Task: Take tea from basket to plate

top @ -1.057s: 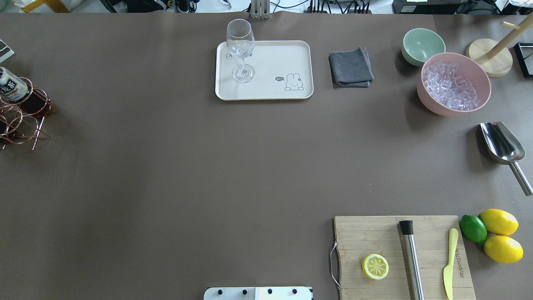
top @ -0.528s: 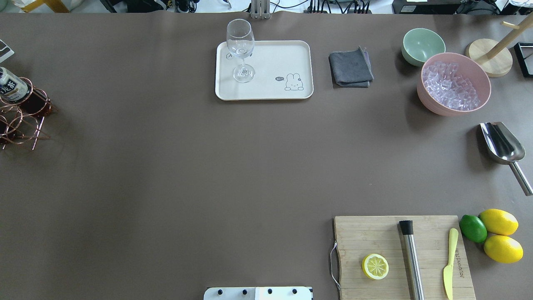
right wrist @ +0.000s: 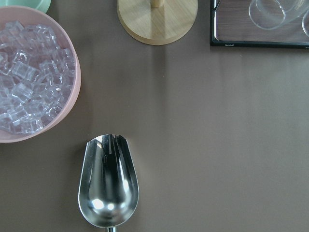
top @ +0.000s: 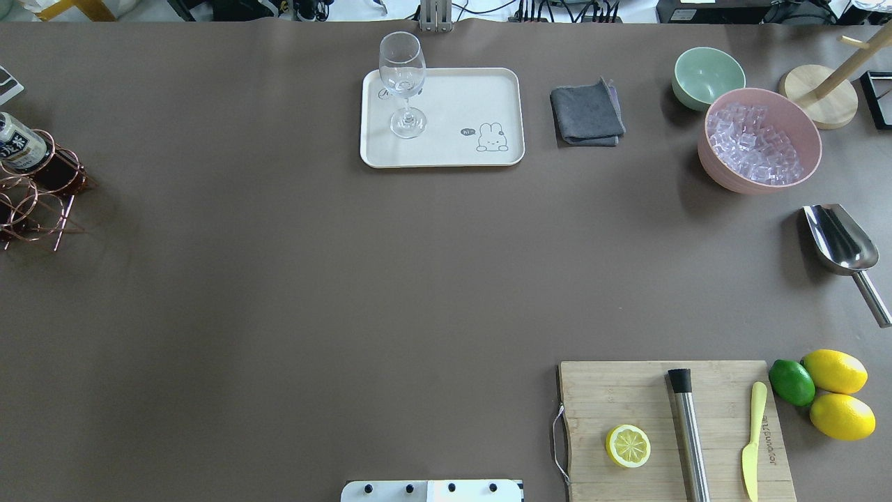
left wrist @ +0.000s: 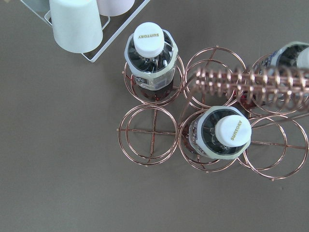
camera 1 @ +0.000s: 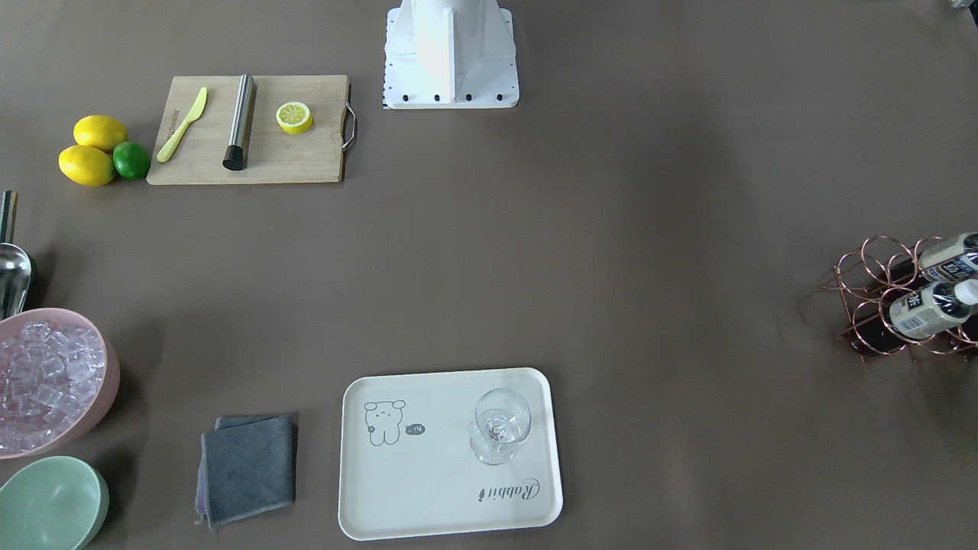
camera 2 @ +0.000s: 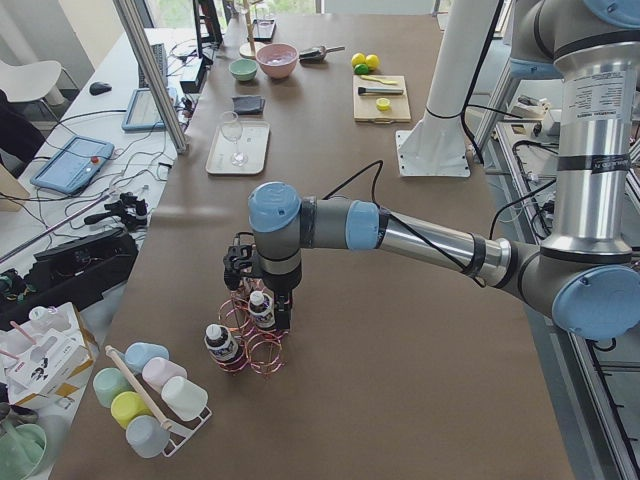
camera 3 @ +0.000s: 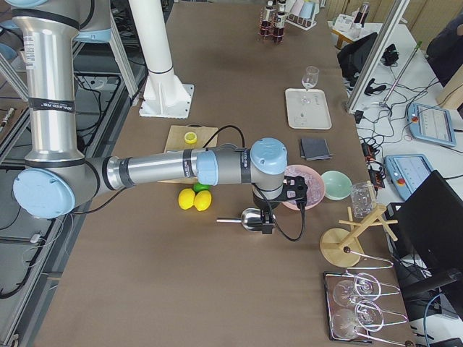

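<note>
Three tea bottles stand in the rose-gold wire basket (left wrist: pixel 149 134). In the left wrist view one tea (left wrist: pixel 149 55) is at upper left, one (left wrist: pixel 222 137) at centre, and one (left wrist: pixel 295 57) is half hidden by the coiled handle (left wrist: pixel 251 79). The basket (top: pixel 35 202) sits at the table's far left edge. My left gripper (camera 2: pixel 262 312) hangs just over it; I cannot tell if it is open or shut. The cream plate (top: pixel 453 97) lies far across the table with a wine glass (top: pixel 403 84) on it. My right gripper (camera 3: pixel 269 220) hovers over a steel scoop (right wrist: pixel 108 181); its state is unclear.
A white cup (left wrist: pixel 76 24) in a wire rack sits close beside the basket. A pink bowl of ice (top: pixel 759 139), a green bowl (top: pixel 707 75) and a grey cloth (top: pixel 587 113) lie right of the plate. A cutting board (top: pixel 669 425) with lemons is at front right.
</note>
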### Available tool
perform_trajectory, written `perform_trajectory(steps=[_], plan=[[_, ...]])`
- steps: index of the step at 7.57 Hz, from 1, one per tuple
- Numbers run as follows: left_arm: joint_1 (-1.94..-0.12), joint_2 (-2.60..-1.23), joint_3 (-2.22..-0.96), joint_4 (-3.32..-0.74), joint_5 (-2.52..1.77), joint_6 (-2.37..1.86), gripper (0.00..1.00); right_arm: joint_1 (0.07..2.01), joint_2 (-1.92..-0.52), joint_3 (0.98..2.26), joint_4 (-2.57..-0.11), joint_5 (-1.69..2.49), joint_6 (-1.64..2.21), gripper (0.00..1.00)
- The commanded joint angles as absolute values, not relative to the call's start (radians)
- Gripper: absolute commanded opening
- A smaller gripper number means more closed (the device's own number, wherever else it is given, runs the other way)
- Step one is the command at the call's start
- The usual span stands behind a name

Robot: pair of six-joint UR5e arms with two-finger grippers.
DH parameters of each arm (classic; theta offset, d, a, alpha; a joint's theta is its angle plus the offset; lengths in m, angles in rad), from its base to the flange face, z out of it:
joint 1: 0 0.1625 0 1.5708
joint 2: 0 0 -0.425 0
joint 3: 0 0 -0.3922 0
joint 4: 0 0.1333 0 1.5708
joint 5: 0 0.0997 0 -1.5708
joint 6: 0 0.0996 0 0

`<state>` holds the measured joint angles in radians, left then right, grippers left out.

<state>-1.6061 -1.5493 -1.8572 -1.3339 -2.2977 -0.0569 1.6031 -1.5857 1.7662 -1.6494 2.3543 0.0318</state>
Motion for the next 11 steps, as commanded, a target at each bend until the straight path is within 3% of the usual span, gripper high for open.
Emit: perform_trajectory(steps=[1,3,6,11], plan=[[-1.602,-1.612,-1.844,-1.313,-2.283,-0.003,0.99,1.592,-1.585,1.778,-1.652,2.349,0.031,1.00],[-1.635,-1.699,-1.862,-1.145,-2.290,0.002,0.99,1.588,-1.588,1.776,-1.651,2.347,0.031,1.00],[-1.672,-1.724,-1.849,-1.051,-2.363,-0.072,0.98,1.580,-1.588,1.769,-1.649,2.349,0.025,1.00],[-1.706,-1.753,-1.830,-1.049,-2.407,-0.604,0.98,1.574,-1.592,1.767,-1.647,2.347,0.029,1.00]])
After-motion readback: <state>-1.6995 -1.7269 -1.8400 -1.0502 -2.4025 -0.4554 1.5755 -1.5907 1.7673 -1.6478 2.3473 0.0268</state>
